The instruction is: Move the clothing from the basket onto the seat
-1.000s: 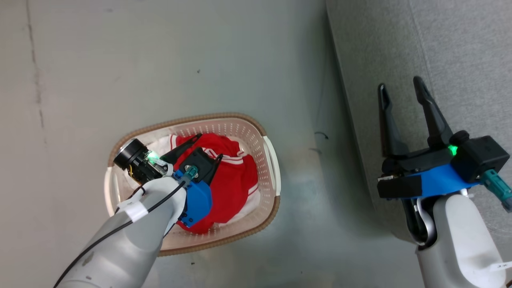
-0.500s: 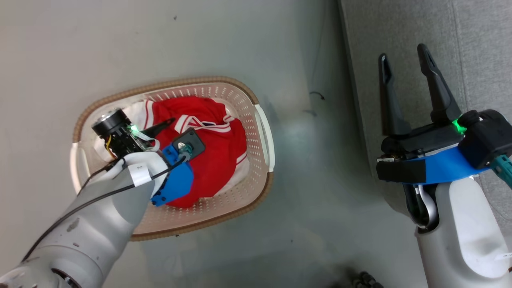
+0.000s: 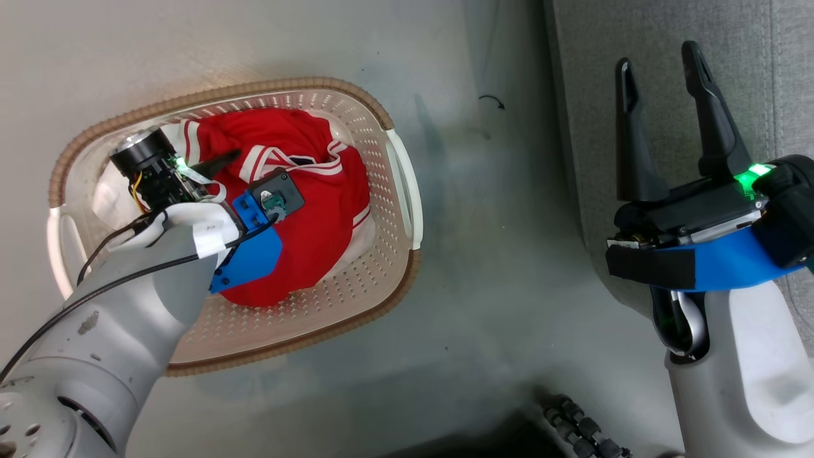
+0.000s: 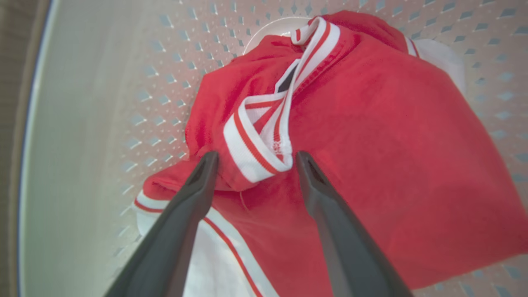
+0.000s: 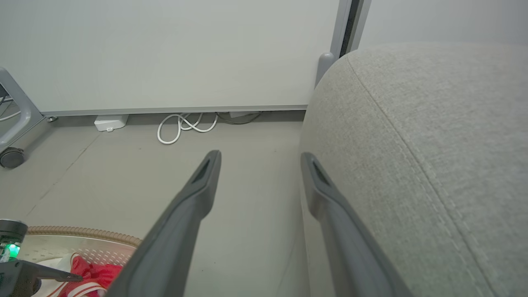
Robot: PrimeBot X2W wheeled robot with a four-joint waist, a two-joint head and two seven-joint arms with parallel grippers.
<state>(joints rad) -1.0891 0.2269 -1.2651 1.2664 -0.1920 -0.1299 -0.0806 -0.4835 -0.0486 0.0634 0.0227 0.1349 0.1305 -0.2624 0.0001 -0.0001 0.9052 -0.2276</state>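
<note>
A: Left wrist view?
B: Left end effector [image 4: 255, 156] is inside the basket [image 4: 144, 82], fingers spread wide, nothing pinched. Tips are at the clothing [image 4: 371, 144], a red heap w/ a white-striped band lying btwn them. Touching or not, can't tell.
A: Head view adds what?
B: The layout. Basket sits on the floor [image 3: 483, 254] w/ the clothing heaped in it, and the basket's left end has the white part of it. Seat [image 3: 757, 76] is well apart on the right. Right end effector [image 3: 659, 55] hovers at the seat's edge, fingers apart, empty.
A: Right wrist view?
B: Same spread, empty fingers, w/ the seat's rounded side just beside one. Also a wall [image 5: 165, 53] w/ a white cable [image 5: 185, 126] at its foot, and a bit of basket & clothing at bottom left.
</note>
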